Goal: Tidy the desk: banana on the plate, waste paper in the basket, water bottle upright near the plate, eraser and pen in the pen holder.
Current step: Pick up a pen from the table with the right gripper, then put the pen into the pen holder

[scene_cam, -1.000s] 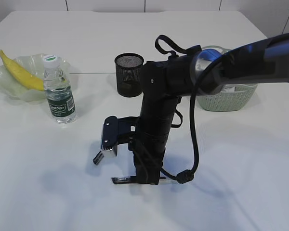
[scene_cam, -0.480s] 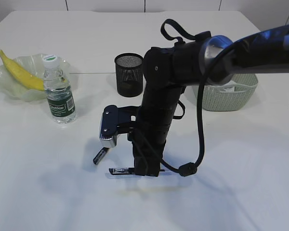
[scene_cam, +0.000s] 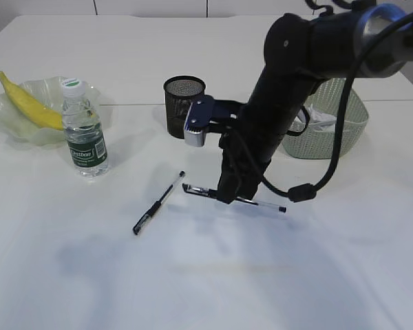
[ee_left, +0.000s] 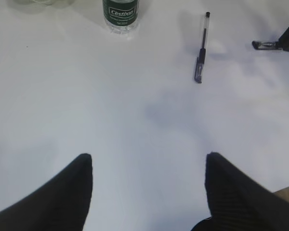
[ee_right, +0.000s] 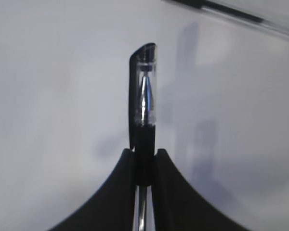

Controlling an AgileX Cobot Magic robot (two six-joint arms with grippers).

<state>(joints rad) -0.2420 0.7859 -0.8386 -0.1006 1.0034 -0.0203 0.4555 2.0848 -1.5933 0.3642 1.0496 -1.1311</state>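
My right gripper [scene_cam: 225, 196] [ee_right: 144, 153] is shut on a clear pen [scene_cam: 268, 205] [ee_right: 143, 103], held level above the desk [scene_cam: 193, 289]. A second, black-grip pen [scene_cam: 158, 203] [ee_left: 201, 53] lies flat on the desk to its left. The black mesh pen holder [scene_cam: 184, 106] stands just behind. The banana [scene_cam: 27, 103] rests on the pale-green plate [scene_cam: 3, 120], and the water bottle [scene_cam: 85, 130] stands upright beside it. White paper [scene_cam: 323, 122] shows inside the basket [scene_cam: 330, 141]. My left gripper [ee_left: 148, 156] hangs open over bare desk. The eraser is out of view.
The right arm's thick black body and its looping cable [scene_cam: 310, 189] cover the middle of the desk and part of the basket. A thin seam [scene_cam: 131, 104] crosses the tabletop behind the bottle.
The right gripper rose off the desk with the clear pen and moved back and to the right, towards the pen holder. The black-grip pen, partly hidden before, now shows whole.
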